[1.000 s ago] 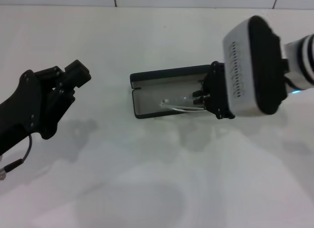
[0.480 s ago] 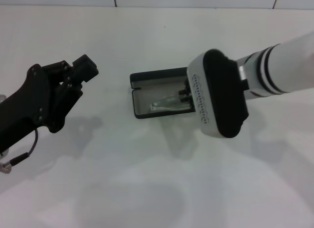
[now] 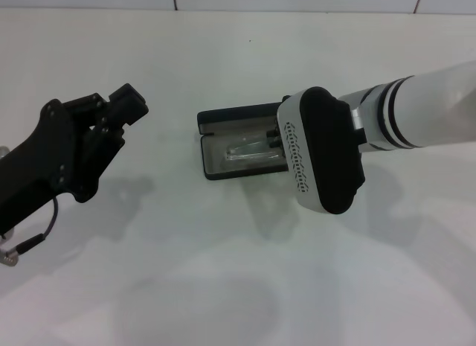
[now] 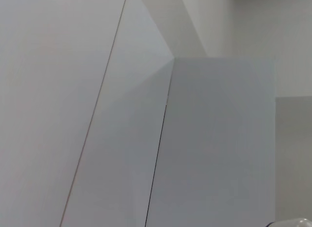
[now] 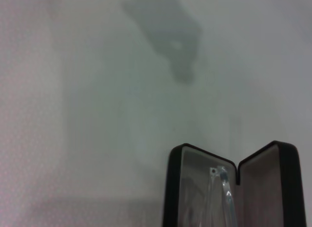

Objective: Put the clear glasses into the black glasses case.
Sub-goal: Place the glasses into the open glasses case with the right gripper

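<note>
The black glasses case (image 3: 223, 149) lies open near the middle of a white bench (image 3: 223, 271), its lid standing up along the 12 o'clock edge and its pale lining showing. The clear glasses (image 3: 249, 151) rest inside the lower tray, folded and lying lengthwise, faint against the lining; in the right wrist view the same case (image 5: 173, 188) appears as an open V, with a thin clear temple (image 5: 222, 188) crossing the tray.

The right tool (image 3: 281, 141) hangs over the 3 o'clock end of the case, hidden behind the arm's bulky white-and-black wrist housing, so whether its fingers are wide, narrow or touching the glasses cannot be told.

The left tool (image 3: 123, 108), black, is held off the bench well apart from the case toward 9 o'clock, pointing toward 1 o'clock; its fingers appear drawn together and hold nothing. The left wrist view shows only pale wall panels.
</note>
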